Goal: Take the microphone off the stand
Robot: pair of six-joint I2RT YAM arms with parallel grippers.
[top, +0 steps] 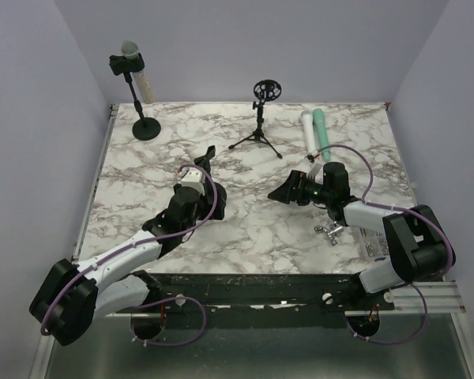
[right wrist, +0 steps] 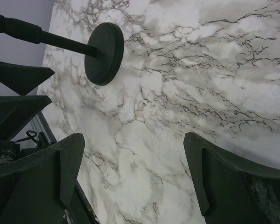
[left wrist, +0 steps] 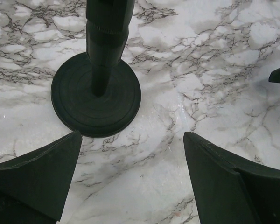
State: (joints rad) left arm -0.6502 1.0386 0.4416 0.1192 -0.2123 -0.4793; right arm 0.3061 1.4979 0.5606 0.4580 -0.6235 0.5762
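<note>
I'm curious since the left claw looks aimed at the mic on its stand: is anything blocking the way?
Yes. Another black stand is right in front of the open left gripper, not the stand holding the microphone; the tripod stands off to the right.

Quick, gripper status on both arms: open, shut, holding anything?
Left gripper: open, holding nothing.
Right gripper: open, holding nothing.

glossy marble-look table (top: 245,229), matt black stand (left wrist: 96,100)
</note>
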